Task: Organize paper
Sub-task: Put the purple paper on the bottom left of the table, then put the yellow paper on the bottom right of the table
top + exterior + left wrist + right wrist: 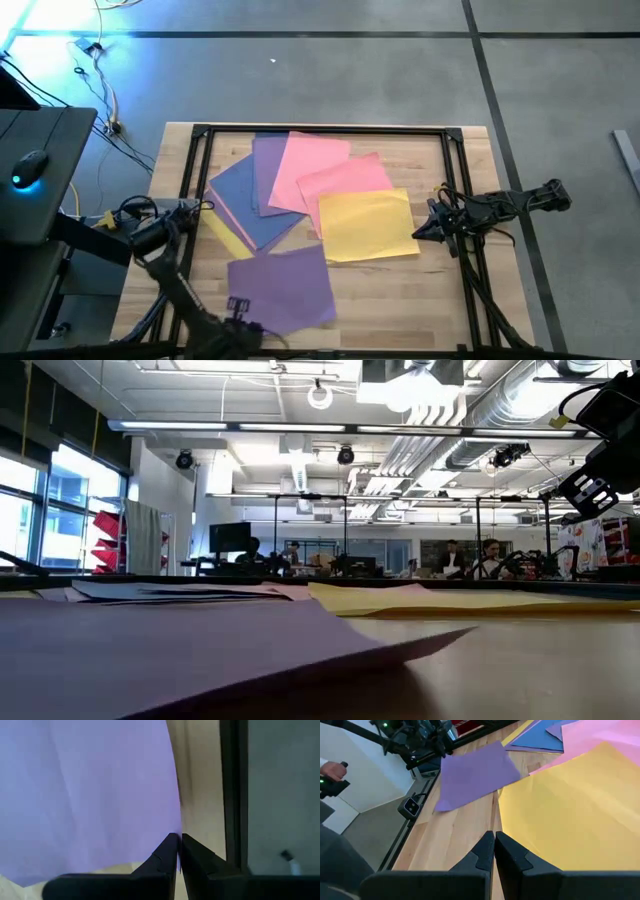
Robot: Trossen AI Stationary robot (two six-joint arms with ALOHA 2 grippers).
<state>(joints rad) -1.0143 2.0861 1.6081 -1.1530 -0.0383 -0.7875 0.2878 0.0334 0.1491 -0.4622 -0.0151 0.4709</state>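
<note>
A loose purple sheet [285, 285] lies near the table's near edge and fills the foreground of the low view [150, 650]. My left gripper [238, 303] is shut at its left edge, near the near-left corner. Farther back, a yellow sheet [367, 225] overlaps two pink sheets [320, 165], which overlap a blue sheet [245, 200], another purple one [268, 160] and a yellow strip [228, 235]. My right gripper [418, 232] is shut and hovers above the yellow sheet's right edge [510, 820]; the low view shows that arm [595, 480] well above the table. My left gripper [179, 852] pinches the purple sheet's edge [176, 832] between its two fingertips, a single layer. The sheet spreads away from the fingers, and in the low view its corner [465, 631] stands slightly off the table with shadow beneath.
A black metal frame [320, 130] runs along the table's edges, with a rail [232, 795] right beside the left gripper. Bare wood [400, 290] lies right of the purple sheet. A desk with a mouse [30, 165] stands left of the table. People sit in the room beyond [490, 560].
</note>
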